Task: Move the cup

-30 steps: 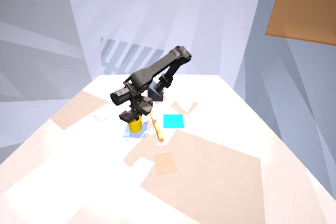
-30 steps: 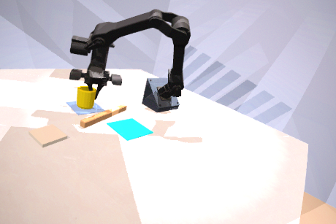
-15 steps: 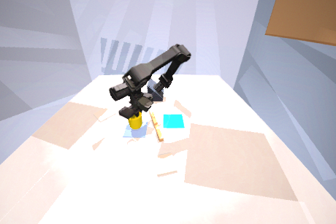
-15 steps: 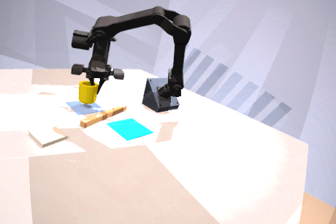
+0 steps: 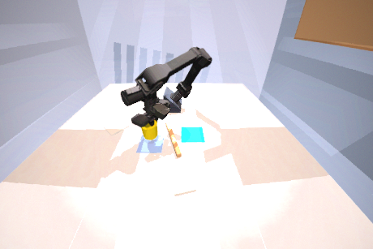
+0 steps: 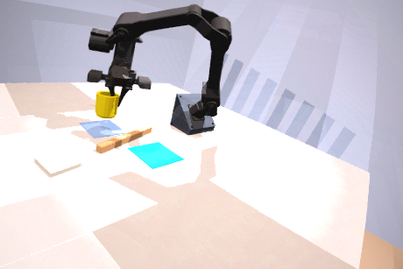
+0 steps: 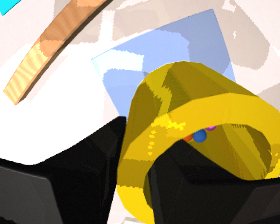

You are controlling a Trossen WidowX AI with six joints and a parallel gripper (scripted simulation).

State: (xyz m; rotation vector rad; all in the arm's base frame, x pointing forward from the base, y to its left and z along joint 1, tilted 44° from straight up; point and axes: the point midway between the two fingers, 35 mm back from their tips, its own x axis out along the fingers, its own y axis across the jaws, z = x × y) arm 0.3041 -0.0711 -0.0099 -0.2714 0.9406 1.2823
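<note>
The yellow cup [image 5: 149, 132] [image 6: 105, 107] [image 7: 191, 80] hangs a little above the pale blue pad [image 5: 149, 147] [image 6: 97, 128] [image 7: 161, 45]. My gripper [image 5: 151, 123] [image 6: 116, 100] [image 7: 136, 126] is shut on the cup's wall, one finger inside the cup and one outside. In the wrist view the cup looks slightly tilted. A blue marble [image 7: 199, 135], part of an orange marble [image 7: 187, 138] and part of a purple marble [image 7: 210, 128] show inside it; the rest of its inside is hidden. The cyan pad [image 5: 192, 135] [image 6: 155, 155] [image 7: 7, 6] bears nothing.
A wooden bar [image 5: 174, 143] [image 6: 124, 139] [image 7: 51, 44] lies on the table between the two pads. A pale flat tile [image 6: 57, 163] lies on the table apart from the pads. The arm's dark wedge-shaped base mount [image 6: 186, 116] stands beyond the pads.
</note>
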